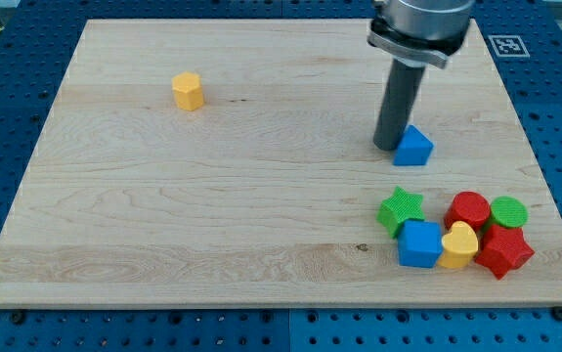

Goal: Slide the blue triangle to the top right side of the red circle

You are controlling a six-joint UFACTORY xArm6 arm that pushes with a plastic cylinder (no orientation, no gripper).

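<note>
The blue triangle (414,147) lies on the wooden board at the view's right, above the cluster of blocks. My tip (389,147) rests on the board touching the triangle's left side. The red circle (469,209) sits in the cluster at the view's lower right, below and to the right of the triangle, with a clear gap between them.
Around the red circle are a green star (401,210), a blue cube (420,243), a yellow heart (459,245), a red star (503,250) and a green circle (508,212). A yellow hexagon (188,91) stands alone at the upper left. The board's right edge (544,186) is near the cluster.
</note>
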